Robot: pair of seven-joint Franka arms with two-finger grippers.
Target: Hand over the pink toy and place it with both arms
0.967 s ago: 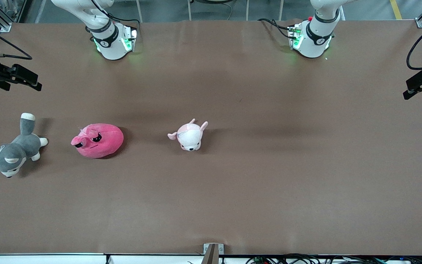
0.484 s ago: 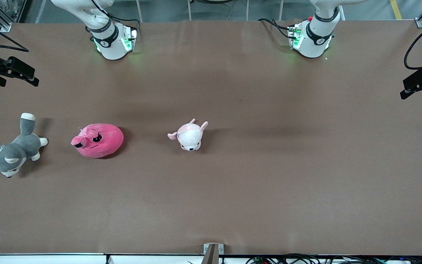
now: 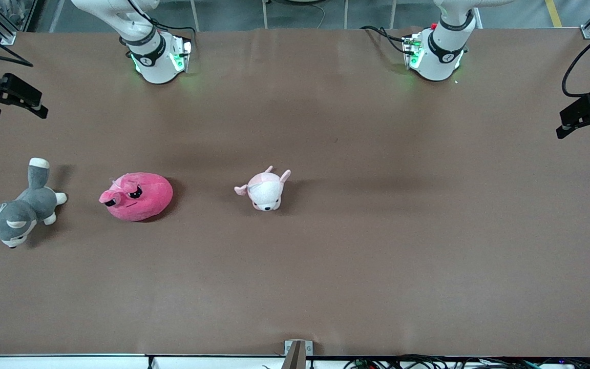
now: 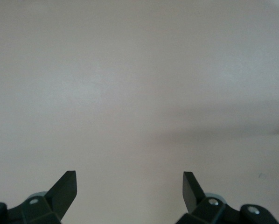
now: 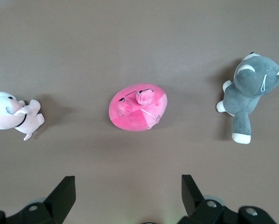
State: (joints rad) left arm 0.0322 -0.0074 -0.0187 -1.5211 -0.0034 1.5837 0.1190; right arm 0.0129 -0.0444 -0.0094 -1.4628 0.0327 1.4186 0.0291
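Three plush toys lay in a row on the brown tabletop (image 3: 377, 266), none in any container. The grey dog (image 3: 16, 210) lay at the right arm's end, the pink toy (image 3: 137, 196) beside it, long axis along the row, then the pale pink animal (image 3: 265, 188) near the middle. The right tool (image 5: 128, 193) hung above the pink toy, wide and empty, the nearer of the two. The left tool (image 4: 130, 189), wide and empty, waited over bare tabletop at the left arm's end.
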